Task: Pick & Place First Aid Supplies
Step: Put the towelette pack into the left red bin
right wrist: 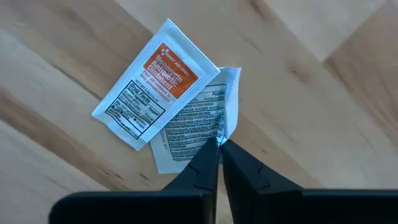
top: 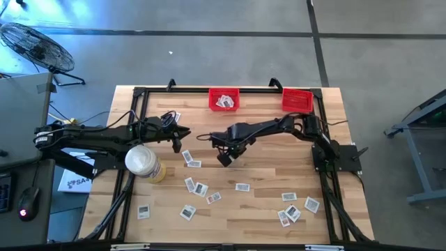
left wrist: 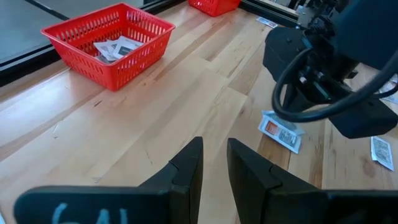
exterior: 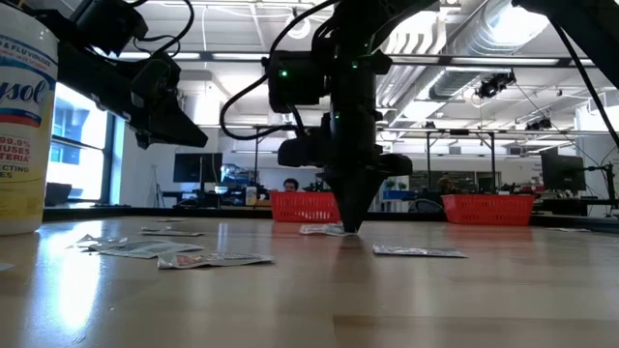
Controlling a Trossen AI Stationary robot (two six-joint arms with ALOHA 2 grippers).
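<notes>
Small white first aid packets lie scattered flat on the wooden table (top: 265,150), mostly toward its near edge (top: 198,188). My right gripper (right wrist: 219,144) points straight down at mid-table (top: 224,159), shut at the edge of a white printed packet (right wrist: 186,134). That packet lies partly under an orange-labelled packet (right wrist: 155,84). In the low view its tip (exterior: 350,228) reaches the table top. My left gripper (left wrist: 214,163) hovers above the table's left part (top: 178,138), slightly open and holding nothing. A red bin (top: 224,99) at the far edge holds a few packets. My right gripper pinches the white printed packet by its side edge near a corner (right wrist: 225,127), only at the fingertips, coming from above and pointing down. The packet lies on the table, its gripped edge curled up a little, and its other end is under the orange-labelled packet.
A second red bin (top: 297,100) stands at the far right. A large white cylinder with a yellowish base (top: 143,162) stands by the left arm. More packets lie near the right near corner (top: 293,209). Bare wood (top: 265,150) lies between the gripper and the bins.
</notes>
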